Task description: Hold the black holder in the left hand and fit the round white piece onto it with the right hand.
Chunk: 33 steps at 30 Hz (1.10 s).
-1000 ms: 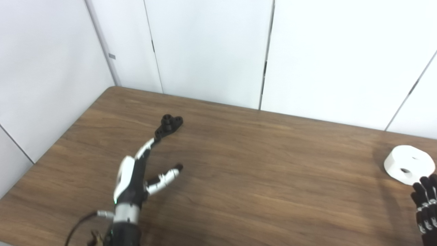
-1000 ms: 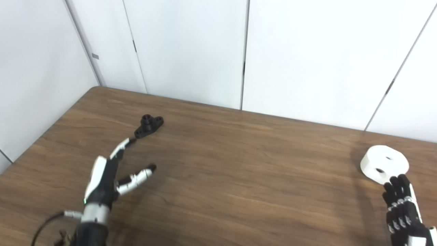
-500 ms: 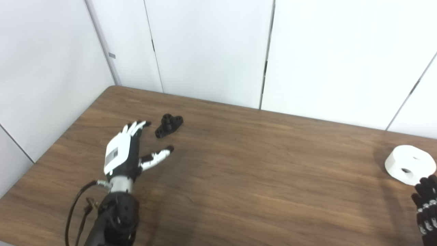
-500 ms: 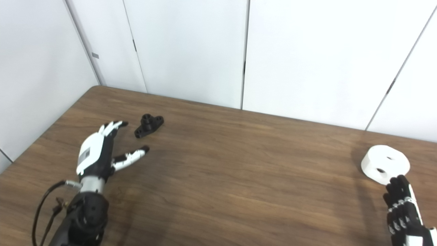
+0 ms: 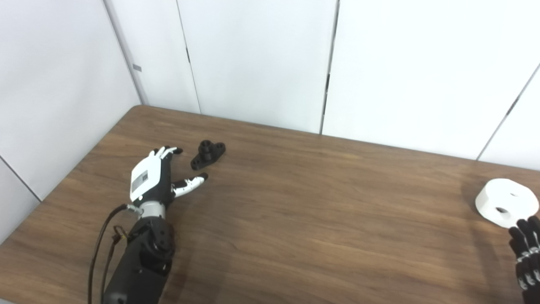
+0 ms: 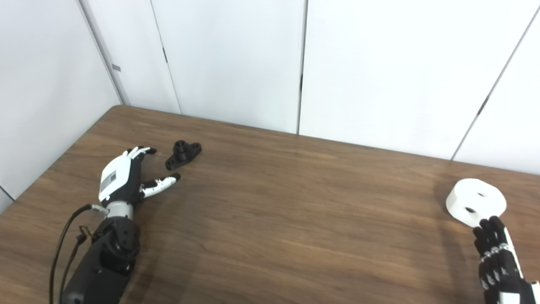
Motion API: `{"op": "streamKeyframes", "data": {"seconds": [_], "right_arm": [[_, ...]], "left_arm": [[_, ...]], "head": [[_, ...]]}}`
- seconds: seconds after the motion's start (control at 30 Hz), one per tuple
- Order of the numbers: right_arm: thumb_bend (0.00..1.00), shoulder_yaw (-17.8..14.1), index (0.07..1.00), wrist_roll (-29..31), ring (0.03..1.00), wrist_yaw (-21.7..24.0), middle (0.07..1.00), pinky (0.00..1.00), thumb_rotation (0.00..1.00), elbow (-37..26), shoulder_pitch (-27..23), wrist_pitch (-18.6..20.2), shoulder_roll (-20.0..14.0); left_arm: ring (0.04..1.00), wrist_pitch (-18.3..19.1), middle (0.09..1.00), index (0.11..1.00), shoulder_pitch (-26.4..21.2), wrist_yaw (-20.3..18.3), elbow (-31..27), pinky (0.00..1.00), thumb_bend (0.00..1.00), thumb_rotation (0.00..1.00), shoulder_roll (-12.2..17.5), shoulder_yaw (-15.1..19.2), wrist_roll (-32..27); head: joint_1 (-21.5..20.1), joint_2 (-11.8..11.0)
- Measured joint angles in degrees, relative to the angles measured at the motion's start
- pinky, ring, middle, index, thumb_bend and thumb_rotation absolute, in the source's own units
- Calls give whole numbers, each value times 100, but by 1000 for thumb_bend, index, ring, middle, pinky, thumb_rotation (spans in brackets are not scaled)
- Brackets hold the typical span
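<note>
Nearest to me, at the bottom right edge, my right hand (image 6: 500, 257) comes up with its black fingers (image 6: 489, 232) held close together and pointing away from me; only part of it shows, it holds nothing, and I cannot tell whether it is open or shut. Just beyond its fingertips lies the round white piece (image 6: 476, 199), a thick plastic disc with two small holes in its top, flat on the brown wooden table (image 6: 295, 211) near the right edge; whether my fingertips touch its near rim I cannot make out. On the other side my black forearm reaches in from the bottom left, and my left hand (image 5: 152, 179), white-backed with black-tipped white fingers, rests low over the table, open, fingers spread forward and thumb (image 5: 192, 183) stuck out to the right, gripping nothing. The small black plastic holder (image 5: 207, 149), a flat base with a short upright socket, sits on the table just beyond and to the right of that hand, near the thumb tip but apart from it. Behind the table stand plain white wall panels (image 5: 253, 63).
</note>
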Motion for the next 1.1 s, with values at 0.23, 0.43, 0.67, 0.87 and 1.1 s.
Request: {"op": "streamKeyframes", "data": {"seconds": [0.23,0.43,0.67,0.87,1.1], "right_arm": [[724,5,964,-22,970,-2,968,1000,937,-16,15,5,2],[730,2,955,3,961,-2,959,1000,900,-36,39,4,7],[714,4,952,-12,964,-52,955,1000,924,-119,118,23,34],[721,7,945,-100,963,-106,950,1000,931,-156,149,54,52],[725,6,945,-142,974,-108,960,1000,923,-157,148,86,60]], "left_arm": [[977,-13,925,806,-196,44,356,1000,795,357,-2,-1,-145],[961,-10,910,786,-287,55,570,996,795,349,-3,-14,-249],[949,-16,896,752,-417,115,759,980,777,336,-2,-46,-430],[944,-97,893,742,-503,246,920,947,765,344,49,-180,-433],[946,-255,891,705,-558,398,1115,949,753,339,74,-269,-441]], "head": [[-26,18],[-62,26],[-88,44],[-88,44],[-167,62]]}}
